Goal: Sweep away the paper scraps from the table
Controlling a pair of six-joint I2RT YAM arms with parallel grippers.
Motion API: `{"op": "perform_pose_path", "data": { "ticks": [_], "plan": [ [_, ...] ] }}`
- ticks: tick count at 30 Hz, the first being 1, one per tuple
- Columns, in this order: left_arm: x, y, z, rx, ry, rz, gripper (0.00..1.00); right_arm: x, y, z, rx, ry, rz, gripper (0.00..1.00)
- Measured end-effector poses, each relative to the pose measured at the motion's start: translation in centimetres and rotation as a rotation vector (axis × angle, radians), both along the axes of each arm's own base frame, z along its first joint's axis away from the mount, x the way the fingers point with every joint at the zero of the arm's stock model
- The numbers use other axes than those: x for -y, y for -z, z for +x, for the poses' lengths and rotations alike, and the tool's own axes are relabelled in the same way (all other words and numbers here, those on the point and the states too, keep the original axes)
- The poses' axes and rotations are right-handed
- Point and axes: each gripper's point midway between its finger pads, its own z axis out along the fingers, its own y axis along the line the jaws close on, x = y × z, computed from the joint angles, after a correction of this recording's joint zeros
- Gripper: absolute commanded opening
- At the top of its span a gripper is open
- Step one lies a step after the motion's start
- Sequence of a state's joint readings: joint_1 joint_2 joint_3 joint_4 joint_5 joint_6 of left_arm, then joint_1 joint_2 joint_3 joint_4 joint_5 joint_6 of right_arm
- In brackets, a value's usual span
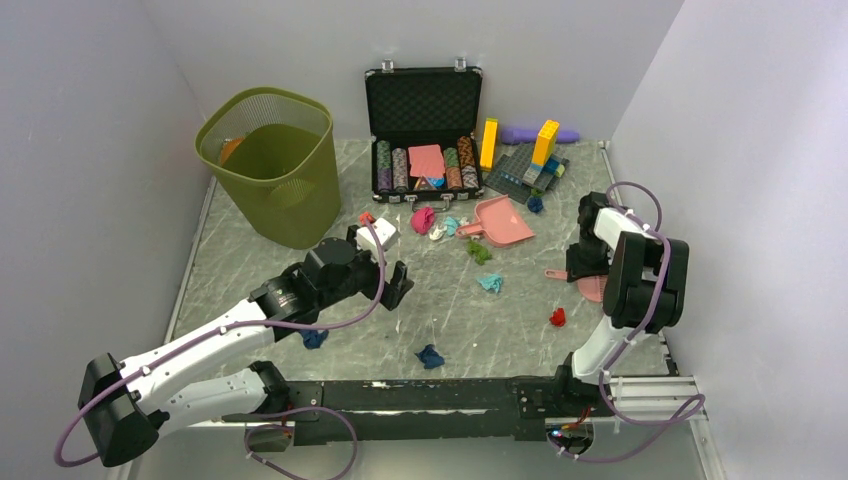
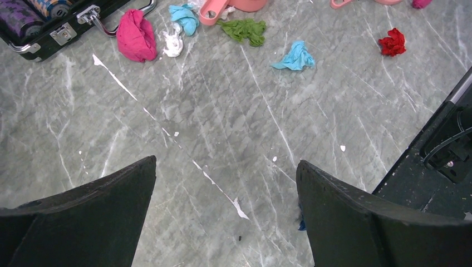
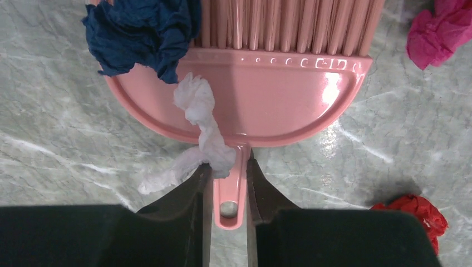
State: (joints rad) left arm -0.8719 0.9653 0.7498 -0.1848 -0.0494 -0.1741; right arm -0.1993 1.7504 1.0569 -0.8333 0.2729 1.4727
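Paper scraps lie across the grey marbled table (image 1: 400, 320): a magenta wad (image 1: 422, 219), a green one (image 1: 479, 251), a teal one (image 1: 490, 283), a red one (image 1: 558, 317) and a dark blue one (image 1: 430, 355). My left gripper (image 1: 395, 285) hangs open and empty over bare table (image 2: 225, 164); magenta (image 2: 135, 36), green (image 2: 243, 29) and teal (image 2: 295, 57) wads lie beyond it. My right gripper (image 3: 229, 167) is shut on the handle of a pink brush (image 3: 267, 94) at the right side (image 1: 590, 288). A dark blue wad (image 3: 142, 33) and a white wad (image 3: 200, 122) touch the brush.
A green bin (image 1: 270, 160) stands back left. An open black case (image 1: 425, 100) with poker chips, toy bricks (image 1: 530, 160) and a pink dustpan (image 1: 503, 222) lie at the back. A small white box (image 1: 381, 236) is part of the left arm. White walls enclose the table.
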Motion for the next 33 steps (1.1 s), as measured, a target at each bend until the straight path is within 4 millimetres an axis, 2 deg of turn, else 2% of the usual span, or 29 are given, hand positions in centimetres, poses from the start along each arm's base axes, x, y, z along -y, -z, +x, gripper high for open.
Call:
{"op": "perform_pose_path", "data": {
  "ticks": [4,8,12,15,18,22,25,28,33],
  "plan": [
    [-0.1,0.0,0.1,0.001,-0.006,0.002,0.99,-0.1,-0.2,-0.1,0.023,0.005,-0.013,0.00],
    [0.0,0.4,0.1,-0.007,-0.007,0.011,1.00,-1.5,-0.6,-1.2,0.025,-0.034,-0.008,0.00],
    [0.2,1.3,0.2,-0.036,-0.003,0.035,0.99,-5.7,-3.1,-0.8,0.111,-0.167,0.032,0.00],
    [0.7,1.8,0.2,-0.065,0.004,0.045,0.98,-10.5,-6.2,-0.2,0.235,-0.314,0.087,0.00],
    [2.1,1.5,0.2,-0.105,0.032,0.023,0.98,-14.5,-8.8,-0.2,0.337,-0.451,0.124,0.00],
    [4.2,1.4,-0.4,-0.173,0.100,-0.020,0.98,-17.8,-10.7,-0.7,0.447,-0.577,0.167,0.00],
    [5.8,1.7,-0.5,-0.235,0.149,-0.049,0.98,-19.1,-11.1,-1.6,0.519,-0.642,0.196,0.00],
    [7.4,2.4,-0.6,-0.308,0.192,-0.068,0.98,-19.6,-11.6,-2.5,0.584,-0.690,0.213,0.00],
    [9.3,2.0,-1.0,-0.394,0.265,-0.112,0.99,-20.7,-14.2,-2.0,0.781,-0.765,0.236,0.00]
  ]
}}
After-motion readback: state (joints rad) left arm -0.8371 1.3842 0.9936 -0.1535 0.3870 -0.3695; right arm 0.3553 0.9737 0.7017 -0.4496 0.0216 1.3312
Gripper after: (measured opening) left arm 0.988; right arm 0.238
